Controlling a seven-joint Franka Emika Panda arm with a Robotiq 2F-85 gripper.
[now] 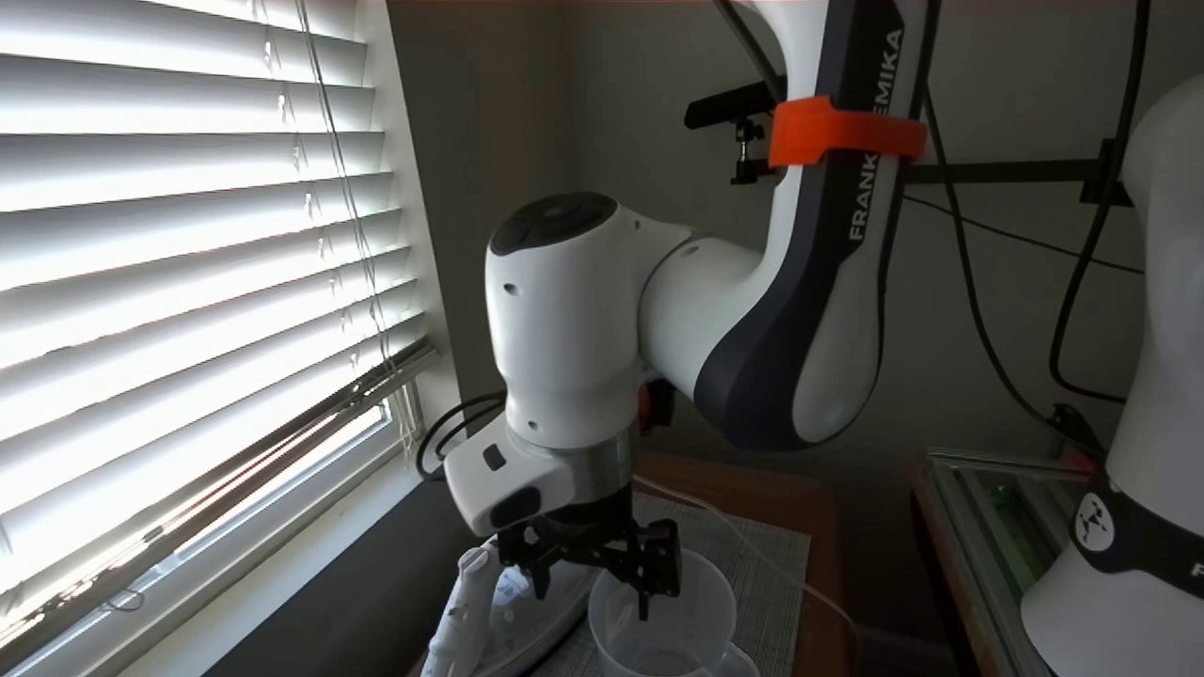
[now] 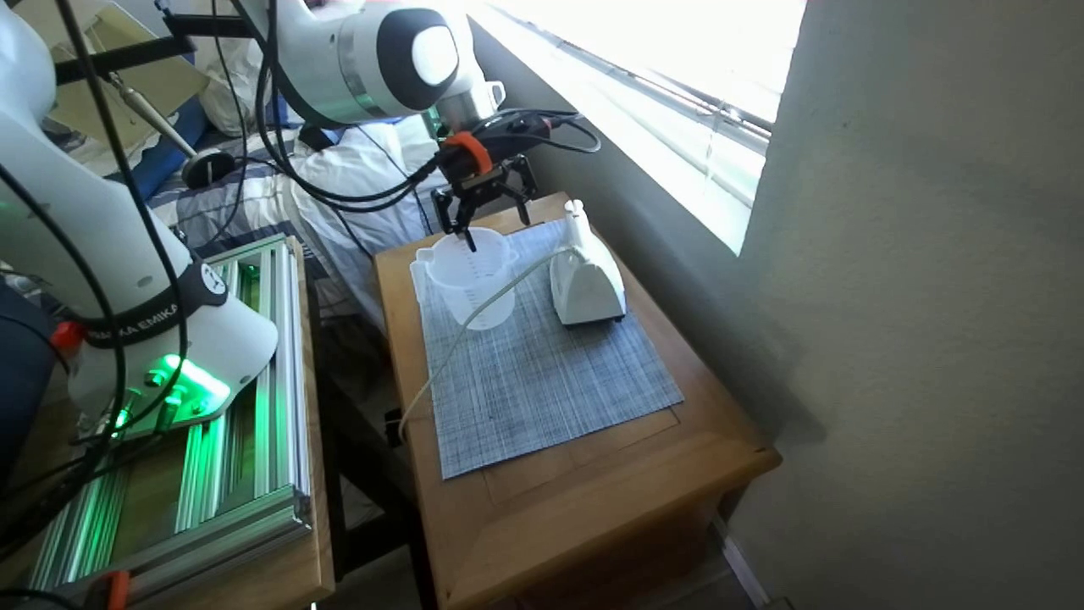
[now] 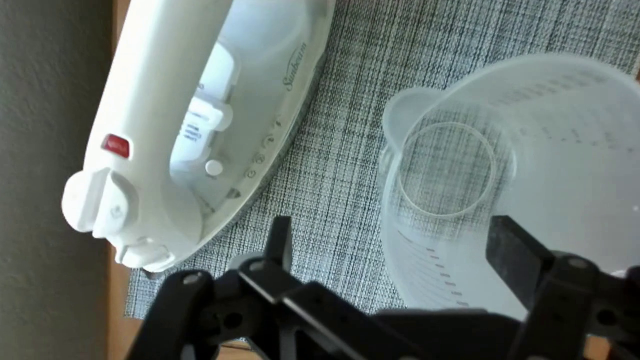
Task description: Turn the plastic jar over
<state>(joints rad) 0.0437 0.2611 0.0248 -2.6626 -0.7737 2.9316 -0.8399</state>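
Counter (image 2: 593, 508), wooden, nearest. Woven mat (image 2: 542, 390), grey, upon it. Plastic jar (image 2: 457, 275), translucent, one: upright at the mat's far left in an exterior view, mouth up, unturned. White iron (image 2: 586, 284), one: to its right. End effector (image 2: 498, 233), above: spread, gripping nothing, over the jar's rim. Judged outstanding: grasp, lift, inversion, release.
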